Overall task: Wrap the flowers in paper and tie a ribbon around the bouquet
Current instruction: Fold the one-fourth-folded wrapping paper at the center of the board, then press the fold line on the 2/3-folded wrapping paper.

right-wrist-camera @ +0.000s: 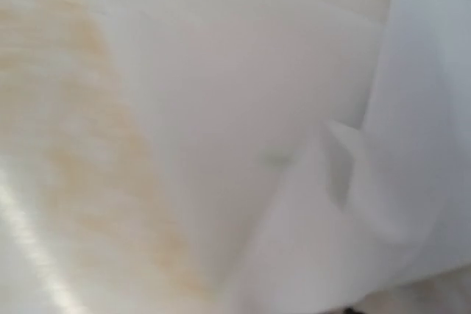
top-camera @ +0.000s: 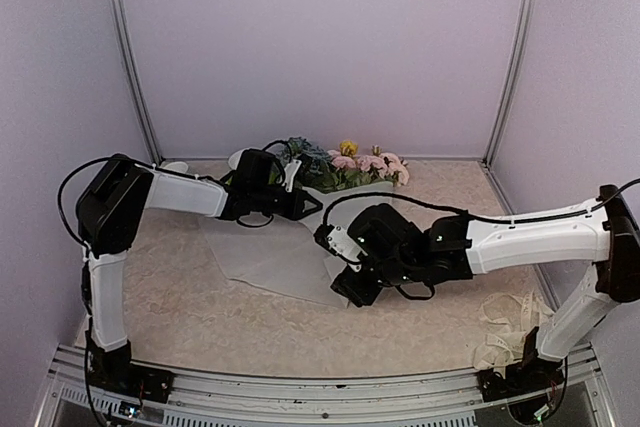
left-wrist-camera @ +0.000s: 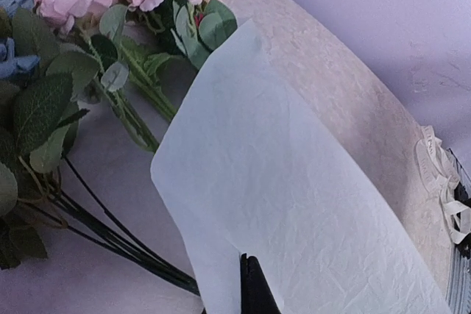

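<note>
left pincer [left-wrist-camera: 252, 284] shut on lifted paper [left-wrist-camera: 294, 204] flap, ready for me to fold over flowers [top-camera: 350, 165] at far-edge middle of table [top-camera: 200, 317] | right pincer [top-camera: 352, 287] low over paper, can't tell its state | ribbon [top-camera: 510, 322] parked near-right corner

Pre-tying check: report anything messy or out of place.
The ribbon lies in a loose tangled heap at the near right corner of the table, apart from the flowers. The paper lies askew, one flap raised.
</note>
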Robot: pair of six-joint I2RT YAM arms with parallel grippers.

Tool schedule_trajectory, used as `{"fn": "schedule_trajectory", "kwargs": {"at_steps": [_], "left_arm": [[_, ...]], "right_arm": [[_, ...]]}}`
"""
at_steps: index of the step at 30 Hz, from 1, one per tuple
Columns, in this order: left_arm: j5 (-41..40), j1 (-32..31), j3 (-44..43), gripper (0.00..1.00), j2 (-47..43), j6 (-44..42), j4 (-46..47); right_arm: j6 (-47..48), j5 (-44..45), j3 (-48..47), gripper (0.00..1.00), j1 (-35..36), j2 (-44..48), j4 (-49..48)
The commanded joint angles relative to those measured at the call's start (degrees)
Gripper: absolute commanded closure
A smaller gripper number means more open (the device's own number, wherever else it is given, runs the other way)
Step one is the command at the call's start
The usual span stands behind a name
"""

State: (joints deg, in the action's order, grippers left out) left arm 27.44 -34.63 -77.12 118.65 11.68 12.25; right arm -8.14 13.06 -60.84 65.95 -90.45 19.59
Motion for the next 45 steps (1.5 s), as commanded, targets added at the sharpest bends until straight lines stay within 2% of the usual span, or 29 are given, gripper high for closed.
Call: {"fn": "schedule_trajectory", "kwargs": {"at_steps": [1,5,10,13,17,19,25,31,38,45], "left_arm": [[2.1,1.2,1.1,1.0,1.8,-2.7,3.5],[3.1,2.4,2.2,1.0,2.5,-2.8,5.0],[4.1,2.6,3.0,1.0,2.5,-3.2,5.6],[4.1,2.9,3.3,1.0,2.2,-3.4,5.9],[4.3,3.2,3.6,1.0,2.1,-3.8,5.9],[4.5,3.2,3.5,1.0,2.3,-4.2,5.8],[4.7,3.4,3.2,1.0,2.9,-4.1,5.8],[4.3,3.9,3.1,1.0,3.1,-4.3,5.7],[3.9,4.9,2.6,1.0,3.8,-3.9,5.7],[2.6,5.3,1.2,1.0,4.5,-4.2,5.0]], "right_arm": [[1.9,-14.4,0.0,0.34,-0.7,4.4,-0.3],[-0.7,-21.0,2.1,0.35,-5.0,6.3,-5.2],[-7.7,-18.1,5.1,0.46,-10.6,6.4,-12.4],[-9.0,-16.8,4.9,0.51,-11.0,4.3,-13.9],[-10.7,-14.6,3.9,0.63,-13.4,3.2,-14.5],[-10.8,-13.4,3.3,0.74,-14.8,1.8,-14.9],[-5.9,-19.8,-3.1,0.91,-14.2,-8.7,-15.0],[-1.2,-23.7,-5.0,0.93,-9.9,-13.8,-17.6],[-0.8,-21.9,-7.4,0.96,-9.7,-22.2,-15.2],[-1.1,-21.2,-6.2,0.97,-9.9,-23.9,-14.2]]}}
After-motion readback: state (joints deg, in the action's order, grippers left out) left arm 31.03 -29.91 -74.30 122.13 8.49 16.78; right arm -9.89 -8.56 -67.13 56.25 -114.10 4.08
